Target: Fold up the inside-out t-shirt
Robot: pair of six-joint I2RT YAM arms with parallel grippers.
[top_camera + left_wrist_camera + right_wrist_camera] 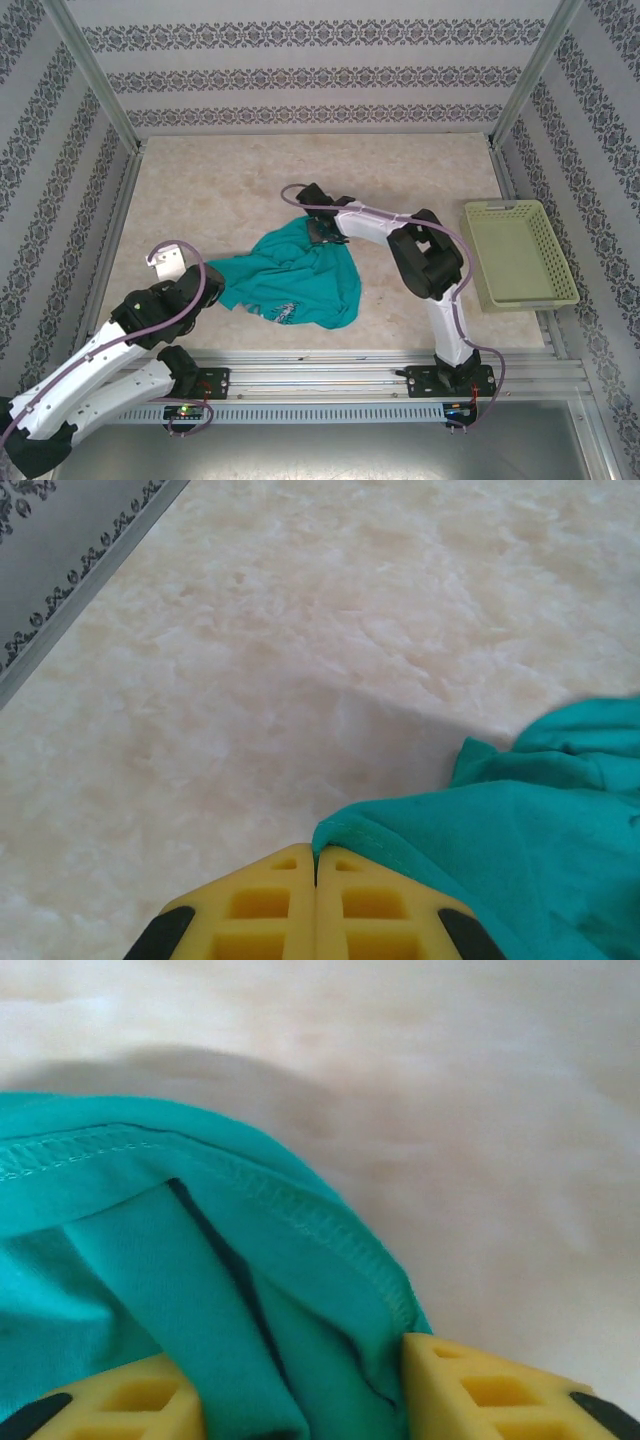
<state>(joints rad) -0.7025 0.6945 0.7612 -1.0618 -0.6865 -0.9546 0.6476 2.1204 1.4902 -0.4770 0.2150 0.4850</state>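
The teal-green soft cloth t-shirt [300, 280] lies crumpled on the pale marbled tabletop [230, 190], a little toward 6 o'clock from the table's middle, with a small whitish patch [285, 315] near its 6 o'clock edge. The left gripper [207, 280] sits at the shirt's 9 o'clock. Its yellow fingers [270, 905] are pressed together on a hemmed corner (the stitched edge meets the tips). The right gripper [322, 235] is at the shirt's 12 o'clock, pinching a thick bunch of hemmed cloth between its fingers [470, 1385]. A pale yellow-green slotted plastic basket [520, 207] stands well apart at 3 o'clock.
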